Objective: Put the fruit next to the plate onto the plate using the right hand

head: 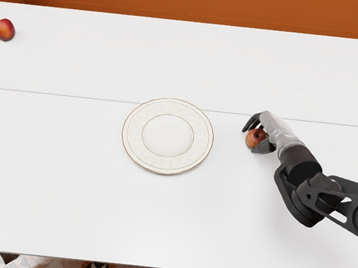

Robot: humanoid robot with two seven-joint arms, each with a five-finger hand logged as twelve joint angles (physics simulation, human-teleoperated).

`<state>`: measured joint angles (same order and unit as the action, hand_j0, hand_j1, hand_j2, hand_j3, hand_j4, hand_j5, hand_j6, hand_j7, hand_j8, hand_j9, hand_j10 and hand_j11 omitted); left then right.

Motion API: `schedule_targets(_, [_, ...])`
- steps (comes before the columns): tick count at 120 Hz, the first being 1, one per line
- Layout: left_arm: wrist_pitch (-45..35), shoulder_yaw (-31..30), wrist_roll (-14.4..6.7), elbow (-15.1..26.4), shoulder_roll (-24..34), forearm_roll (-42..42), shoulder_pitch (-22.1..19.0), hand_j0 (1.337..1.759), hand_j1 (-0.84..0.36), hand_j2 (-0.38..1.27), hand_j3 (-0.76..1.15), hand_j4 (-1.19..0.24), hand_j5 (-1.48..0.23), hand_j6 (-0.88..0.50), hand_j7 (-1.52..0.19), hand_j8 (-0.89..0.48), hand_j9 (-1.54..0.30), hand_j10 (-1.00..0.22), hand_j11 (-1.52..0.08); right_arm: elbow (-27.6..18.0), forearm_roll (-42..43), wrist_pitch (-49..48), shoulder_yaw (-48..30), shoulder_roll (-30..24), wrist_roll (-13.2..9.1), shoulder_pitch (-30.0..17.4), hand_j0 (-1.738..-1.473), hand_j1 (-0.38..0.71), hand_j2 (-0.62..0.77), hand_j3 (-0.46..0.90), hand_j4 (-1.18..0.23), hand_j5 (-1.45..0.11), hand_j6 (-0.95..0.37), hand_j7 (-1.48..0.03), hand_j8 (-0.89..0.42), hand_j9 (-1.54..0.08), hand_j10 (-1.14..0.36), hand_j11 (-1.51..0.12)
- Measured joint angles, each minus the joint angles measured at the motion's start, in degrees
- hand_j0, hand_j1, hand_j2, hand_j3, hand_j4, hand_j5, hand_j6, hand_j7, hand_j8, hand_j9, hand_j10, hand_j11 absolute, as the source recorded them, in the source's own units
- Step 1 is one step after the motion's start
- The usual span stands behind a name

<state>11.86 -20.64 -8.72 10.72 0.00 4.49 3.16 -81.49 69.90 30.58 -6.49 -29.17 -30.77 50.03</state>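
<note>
The small red round fruit (255,137) is sitting just to the right of the white round ceramic plate with a thin gold rim (133,132), apart from its edge, over the plain white tabletop (64,192). The fruit is judged to be light, firm and smooth-skinned: it is likely rolling freely if released on a flat surface, and its skin is likely bruising under excessive pressure. A moderate wrap around its widest girth, with fingers on opposite sides, is the recommended hold. The right hand (260,135) is enclosing the fruit in that manner: the dark fingers (252,122) are curling over its far side and its near side, leaving the side that faces the plate exposed. Whether the fruit is resting on the tabletop or is lifted clear of it cannot be determined. The right arm is entering from the right edge, with the forearm angling up and leftward towards the plate and the palm facing left. A second red round fruit (3,29) is lying at the far left corner, well apart from the plate. The left arm is not showing.
</note>
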Motion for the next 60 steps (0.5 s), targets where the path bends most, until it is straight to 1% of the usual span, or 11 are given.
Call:
schedule_targets(8, [0.0, 0.0, 0.01, 0.0, 0.0, 0.0, 0.0, 1.658, 0.07, 0.05, 0.0, -0.23, -0.3, -0.23, -0.3, -0.23, -0.3, -0.23, -0.3, 0.11, -0.23, -0.03, 0.01, -0.01, 0.15, 0.0, -1.642, 0.23, 0.01, 0.12, -0.72, -0.85, -0.46, -0.9, -0.39, -0.88, -0.59, -0.9])
schedule_targets(16, [0.0, 0.0, 0.01, 0.0, 0.0, 0.0, -0.03, 1.658, 0.07, 0.05, 0.0, -0.23, -0.3, -0.23, -0.3, -0.23, -0.3, -0.23, -0.3, 0.42, -0.38, -0.14, 0.01, 0.01, 0.32, 0.0, -1.625, 0.22, -0.04, 0.19, -0.72, -0.86, -0.45, -0.9, -0.4, -0.89, -0.6, -0.9])
schedule_targets(22, [0.0, 0.0, 0.0, 0.0, 0.0, 0.0, 0.0, 1.658, 0.07, 0.05, 0.0, -0.23, -0.3, -0.23, -0.3, -0.23, -0.3, -0.23, -0.3, 0.58, -0.49, -0.29, 0.0, 0.0, 0.42, 0.03, -1.617, 0.2, -0.08, 0.19, -0.73, -0.86, -0.45, -0.91, -0.4, -0.89, -0.61, -0.9])
schedule_targets(26, [0.0, 0.0, 0.01, 0.0, 0.0, 0.0, 0.0, 1.658, 0.07, 0.05, 0.0, -0.23, -0.3, -0.23, -0.3, -0.23, -0.3, -0.23, -0.3, 0.64, -0.63, -0.39, -0.01, -0.02, 0.55, 0.08, -1.619, 0.19, -0.09, 0.17, -0.73, -0.86, -0.46, -0.91, -0.41, -0.9, -0.62, -0.91])
schedule_targets(31, [0.0, 0.0, 0.01, 0.0, 0.0, 0.0, 0.0, 1.658, 0.07, 0.05, 0.0, -0.23, -0.3, -0.23, -0.3, -0.23, -0.3, -0.23, -0.3, 0.64, -0.92, -0.65, -0.11, -0.05, 0.71, 0.21, -1.629, 0.18, -0.06, 0.08, -0.73, -0.87, -0.47, -0.91, -0.42, -0.9, -0.63, -0.91])
schedule_targets(35, [0.0, 0.0, 0.02, 0.0, 0.0, 0.0, 0.0, 1.658, 0.07, 0.05, 0.0, -0.23, -0.3, -0.23, -0.3, -0.23, -0.3, -0.23, -0.3, 0.56, -1.25, -0.88, -0.24, -0.06, 0.81, 0.34, -1.643, 0.18, -0.01, 0.01, -0.73, -0.87, -0.48, -0.91, -0.43, -0.9, -0.63, -0.92])
schedule_targets(36, [0.0, 0.0, 0.02, 0.0, 0.0, 0.0, 0.0, 1.658, 0.07, 0.05, 0.0, -0.23, -0.3, -0.23, -0.3, -0.23, -0.3, -0.23, -0.3, 0.51, -1.33, -0.93, -0.27, -0.07, 0.83, 0.39, -1.65, 0.18, 0.01, -0.02, -0.73, -0.87, -0.49, -0.91, -0.43, -0.91, -0.63, -0.92])
schedule_targets(38, [0.0, 0.0, 0.02, 0.0, 0.0, 0.0, 0.0, 1.658, 0.07, 0.05, 0.0, -0.23, -0.3, -0.23, -0.3, -0.23, -0.3, -0.23, -0.3, 0.35, -1.48, -1.02, -0.33, -0.09, 0.86, 0.53, -1.65, 0.19, 0.04, 0.0, -0.73, -0.88, -0.5, -0.92, -0.43, -0.91, -0.63, -0.92])
schedule_targets(46, [0.0, 0.0, 0.01, 0.0, 0.0, 0.0, 0.0, 1.658, 0.07, 0.05, 0.0, -0.23, -0.3, -0.23, -0.3, -0.23, -0.3, -0.23, -0.3, -0.53, -2.44, -1.28, -0.48, -0.3, 0.97, 1.26, -1.651, 0.2, 0.14, 0.0, -0.72, -0.89, -0.54, -0.92, -0.46, -0.92, -0.66, -0.92])
schedule_targets(60, [0.0, 0.0, 0.02, 0.0, 0.0, 0.0, 0.0, 1.658, 0.07, 0.05, 0.0, -0.23, -0.3, -0.23, -0.3, -0.23, -0.3, -0.23, -0.3, -2.38, -3.94, -1.88, -0.84, -1.06, 1.07, 2.68, -1.651, 0.2, 0.17, 0.0, -0.72, -0.9, -0.55, -0.92, -0.47, -0.93, -0.67, -0.93])
